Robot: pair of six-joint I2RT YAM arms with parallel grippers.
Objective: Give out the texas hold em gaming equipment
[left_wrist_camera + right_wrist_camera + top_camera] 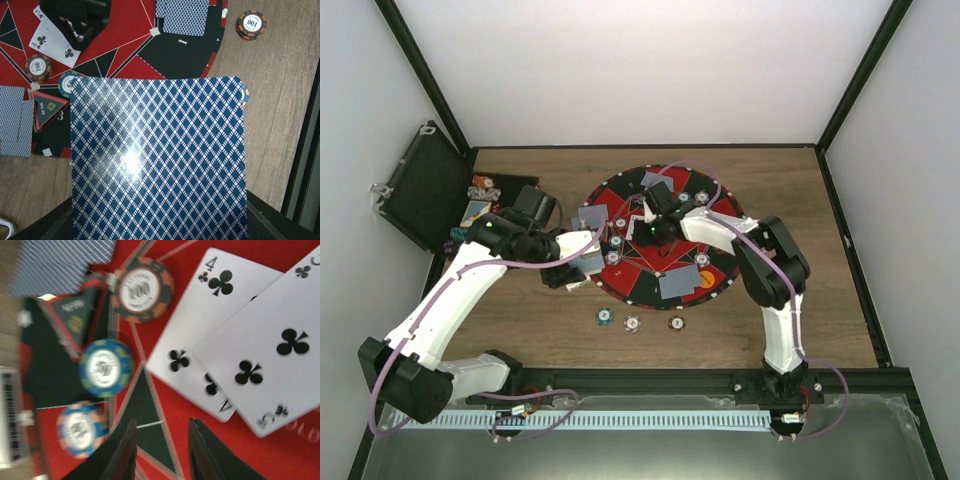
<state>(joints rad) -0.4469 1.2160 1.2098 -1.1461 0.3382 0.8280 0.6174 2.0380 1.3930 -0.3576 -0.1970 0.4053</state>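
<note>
My left gripper (575,262) is at the left rim of the round red-and-black mat (620,190). It holds blue-backed playing cards (157,160) that fill the left wrist view and hide its fingers. My right gripper (645,232) hovers low over the mat's middle, open and empty (162,450). Just ahead of it lie a face-up four of clubs (210,315) and a second clubs card (275,350). To their left are a 100 chip (141,289), a blue-green chip (106,367) and a blue-orange chip (80,429).
Face-down cards (676,285) lie around the mat. Three chips (632,323) sit on the wood in front of it. A triangular marker (75,320) lies on the mat. The open black case (420,185) with more chips (483,187) stands at the far left.
</note>
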